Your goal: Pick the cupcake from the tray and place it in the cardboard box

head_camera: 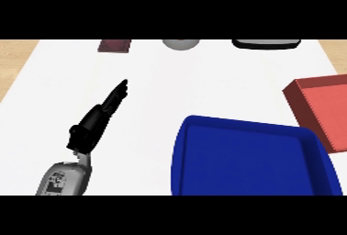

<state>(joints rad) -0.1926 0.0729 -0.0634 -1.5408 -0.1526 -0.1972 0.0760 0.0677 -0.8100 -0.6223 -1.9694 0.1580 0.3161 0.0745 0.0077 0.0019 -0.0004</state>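
Resting at left on the white surface (156,82), the left robot hand (102,114) holds nothing, fingers straight.
No cupcake shows on the blue tray (196,151); the red box (298,92) sits just beside it, at right.

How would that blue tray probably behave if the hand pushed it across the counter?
The blue tray sits flat and wide, so it would probably slide rather than tip. Its raised rim looks rigid, so it likely keeps its shape. It appears to hold nothing, so it may move easily. The left hand is beside it, apart.
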